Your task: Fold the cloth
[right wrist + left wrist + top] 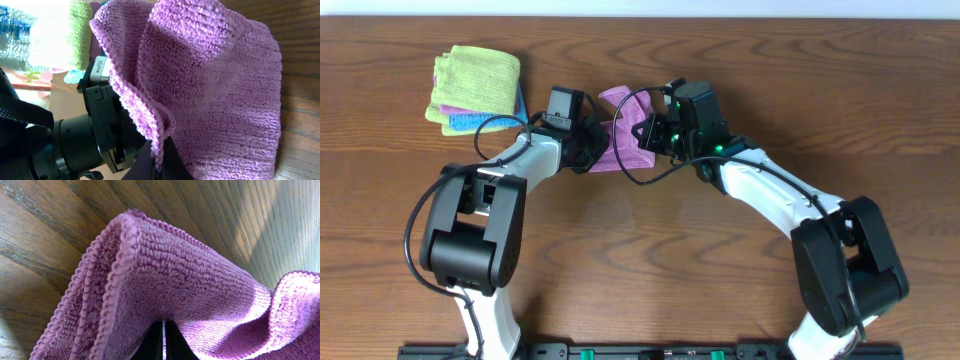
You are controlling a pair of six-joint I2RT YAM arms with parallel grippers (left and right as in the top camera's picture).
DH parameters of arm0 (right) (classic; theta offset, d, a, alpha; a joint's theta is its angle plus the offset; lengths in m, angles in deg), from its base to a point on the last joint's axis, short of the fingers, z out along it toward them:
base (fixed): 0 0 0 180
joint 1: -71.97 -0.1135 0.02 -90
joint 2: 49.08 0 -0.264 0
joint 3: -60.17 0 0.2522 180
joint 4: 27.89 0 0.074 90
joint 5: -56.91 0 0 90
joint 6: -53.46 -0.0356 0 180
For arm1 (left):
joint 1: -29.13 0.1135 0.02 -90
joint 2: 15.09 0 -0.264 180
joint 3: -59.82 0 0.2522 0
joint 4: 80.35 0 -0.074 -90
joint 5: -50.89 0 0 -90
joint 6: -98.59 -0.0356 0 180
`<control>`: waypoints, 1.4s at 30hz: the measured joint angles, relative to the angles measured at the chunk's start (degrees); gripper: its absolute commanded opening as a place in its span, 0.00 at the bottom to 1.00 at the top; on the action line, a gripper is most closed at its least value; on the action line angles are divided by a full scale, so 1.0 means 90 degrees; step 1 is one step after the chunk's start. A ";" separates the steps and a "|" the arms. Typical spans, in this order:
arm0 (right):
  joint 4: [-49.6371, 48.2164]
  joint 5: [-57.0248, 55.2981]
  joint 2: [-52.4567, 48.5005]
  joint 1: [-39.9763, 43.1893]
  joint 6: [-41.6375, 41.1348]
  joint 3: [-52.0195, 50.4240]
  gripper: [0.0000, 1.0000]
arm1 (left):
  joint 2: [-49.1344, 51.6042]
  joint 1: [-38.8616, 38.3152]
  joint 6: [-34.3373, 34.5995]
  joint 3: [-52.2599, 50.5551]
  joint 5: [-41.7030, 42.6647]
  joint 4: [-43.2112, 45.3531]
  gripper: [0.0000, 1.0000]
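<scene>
The purple cloth (623,125) hangs bunched between my two grippers near the table's far middle. My left gripper (592,140) is shut on its left part; in the left wrist view the fingers (163,340) pinch a fold of the cloth (190,285) above the wood. My right gripper (648,133) is shut on its right part; in the right wrist view the fingers (161,160) clamp a hemmed edge of the cloth (220,90). The white tag is not visible.
A stack of folded cloths, lime-green (477,77) on top with blue (470,122) under it, lies at the far left. The left arm's wrist (95,130) is close beside the right gripper. Bare wood table (720,280) lies toward the front.
</scene>
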 measured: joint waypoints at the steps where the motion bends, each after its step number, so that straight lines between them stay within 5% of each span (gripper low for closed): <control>1: 0.0000 0.0012 0.0000 -0.0010 0.0000 0.0000 0.01 | 0.0000 0.0000 0.0000 0.0000 0.0007 0.0000 0.06; 42: 0.0304 -0.0197 -0.0138 -0.0612 0.0418 0.0316 0.01 | -0.1273 0.1154 -0.1583 0.0891 -0.0270 -0.2045 0.06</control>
